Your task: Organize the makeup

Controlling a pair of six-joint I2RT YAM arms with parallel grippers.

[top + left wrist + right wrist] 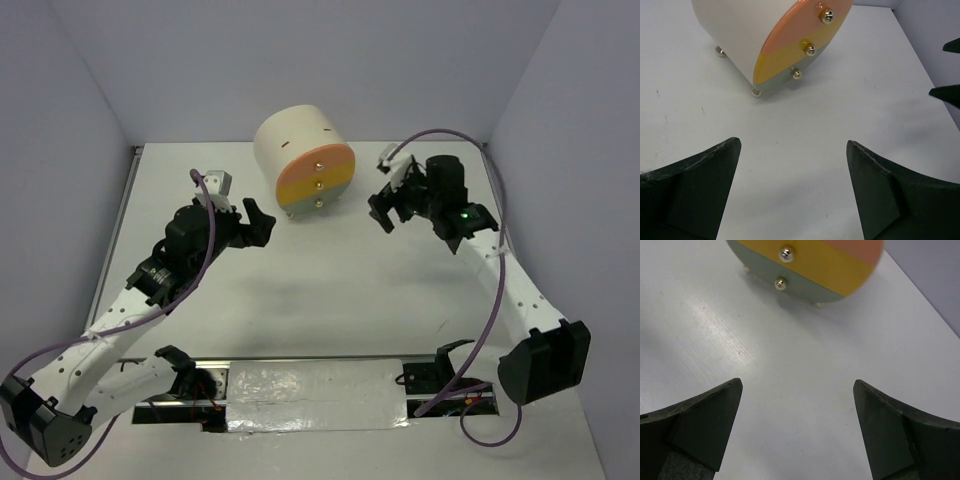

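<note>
2 black grippers flank a cream cylindrical drawer unit point(297, 140) that sits at the far middle of the white table point(300, 300) on small gold feet point(756, 92). Its round front faces the arms and is split into 3 bands: peach on top, yellow in the middle, grey-green at the bottom, each with 1 gold knob point(810, 48). The left gripper point(264, 222) hangs just left of the unit, released, jaws spread wide with only bare table between them. The right gripper point(381, 207) hangs just right of the unit, likewise released and grasping nothing; 2 of its fingertips point(946, 92) show at the right edge of the left wrist view. Neither gripper touches the unit. Purple cables point(205, 260) loop along both arms. Where the makeup lies cannot be told from these views
</note>
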